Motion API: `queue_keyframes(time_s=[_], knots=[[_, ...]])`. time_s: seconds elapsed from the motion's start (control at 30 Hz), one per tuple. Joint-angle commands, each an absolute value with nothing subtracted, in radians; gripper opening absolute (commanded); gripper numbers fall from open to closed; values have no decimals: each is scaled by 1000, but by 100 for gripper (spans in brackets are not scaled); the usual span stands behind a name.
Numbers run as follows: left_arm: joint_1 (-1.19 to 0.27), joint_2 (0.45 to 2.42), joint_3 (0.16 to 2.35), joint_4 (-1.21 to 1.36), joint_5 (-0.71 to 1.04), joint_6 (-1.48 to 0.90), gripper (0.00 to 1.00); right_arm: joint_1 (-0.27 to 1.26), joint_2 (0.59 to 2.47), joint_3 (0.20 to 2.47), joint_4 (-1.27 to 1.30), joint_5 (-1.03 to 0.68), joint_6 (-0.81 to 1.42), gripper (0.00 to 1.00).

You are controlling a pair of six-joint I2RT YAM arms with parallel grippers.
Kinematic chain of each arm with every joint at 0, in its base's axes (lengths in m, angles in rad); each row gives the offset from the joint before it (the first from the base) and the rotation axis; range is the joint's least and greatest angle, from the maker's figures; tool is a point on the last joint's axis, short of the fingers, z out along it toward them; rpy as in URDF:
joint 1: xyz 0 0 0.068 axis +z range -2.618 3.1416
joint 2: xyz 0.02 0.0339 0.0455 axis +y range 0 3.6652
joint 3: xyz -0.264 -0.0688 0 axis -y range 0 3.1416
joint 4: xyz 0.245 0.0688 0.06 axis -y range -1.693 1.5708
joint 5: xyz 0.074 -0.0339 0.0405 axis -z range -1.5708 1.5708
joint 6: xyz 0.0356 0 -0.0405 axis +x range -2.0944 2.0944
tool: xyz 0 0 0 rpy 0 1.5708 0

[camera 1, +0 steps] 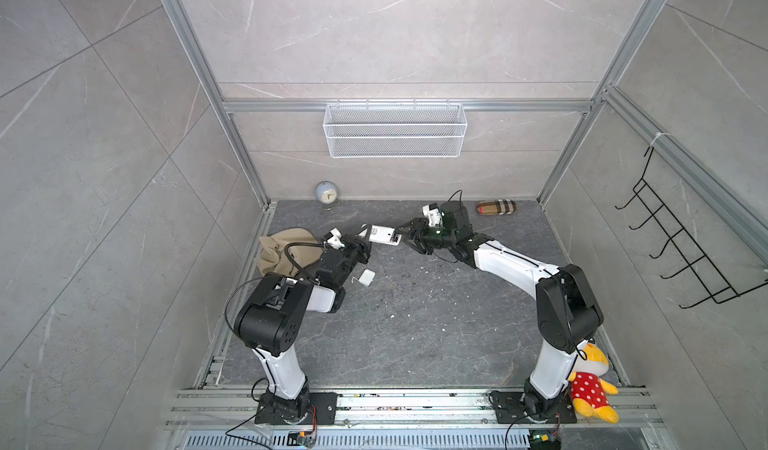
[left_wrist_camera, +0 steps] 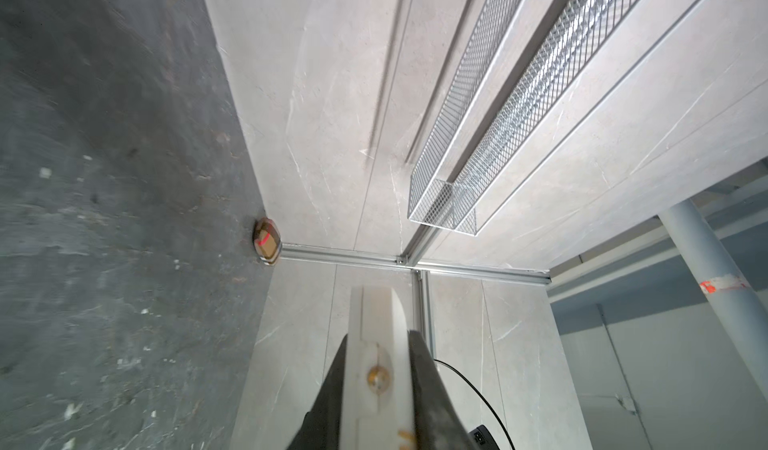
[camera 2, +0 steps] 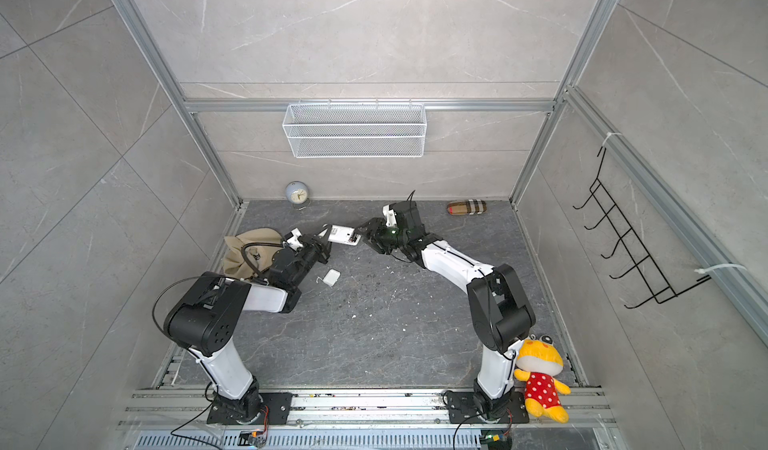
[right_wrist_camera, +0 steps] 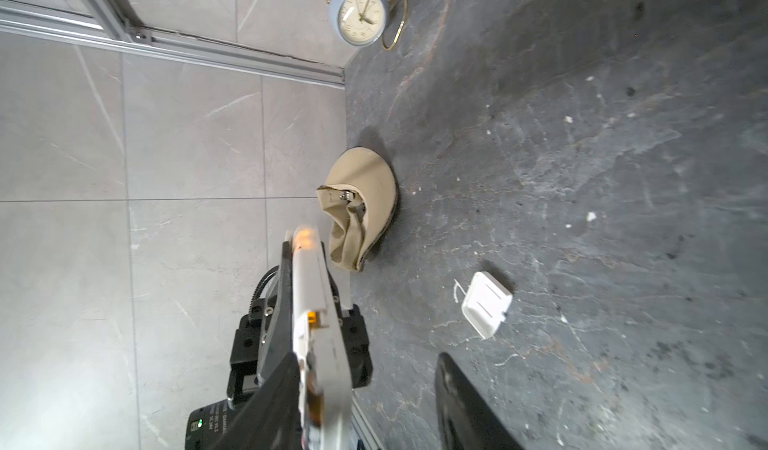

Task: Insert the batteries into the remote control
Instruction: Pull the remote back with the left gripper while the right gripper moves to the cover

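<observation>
I hold the likely light, slick remote at its nine-o'clock end in the left gripper; right gripper, at three, gapes.

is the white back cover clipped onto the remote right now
No, the back cover lies by itself on the dark table, well apart from the remote.

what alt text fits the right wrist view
A white oblong remote control, edge-on, is clamped by the left gripper, with the right gripper open around its near end. Its detached white back cover lies on the dark stone table near a beige cap.
</observation>
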State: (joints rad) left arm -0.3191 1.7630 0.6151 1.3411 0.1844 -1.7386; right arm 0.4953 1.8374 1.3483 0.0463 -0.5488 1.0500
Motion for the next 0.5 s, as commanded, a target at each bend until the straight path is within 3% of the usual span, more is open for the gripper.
queue_keyframes(time_s=[0.0, 0.2, 0.47], knots=[[-203, 1700, 538, 1401, 289, -1678, 0, 501, 1777, 1407, -214, -482, 843, 56], [21, 1642, 418, 1399, 463, -1637, 0, 552, 1815, 1434, -389, -358, 634, 58], [169, 1572, 363, 1220, 555, -1399, 0, 712, 2024, 1648, -524, -222, 315, 84]])
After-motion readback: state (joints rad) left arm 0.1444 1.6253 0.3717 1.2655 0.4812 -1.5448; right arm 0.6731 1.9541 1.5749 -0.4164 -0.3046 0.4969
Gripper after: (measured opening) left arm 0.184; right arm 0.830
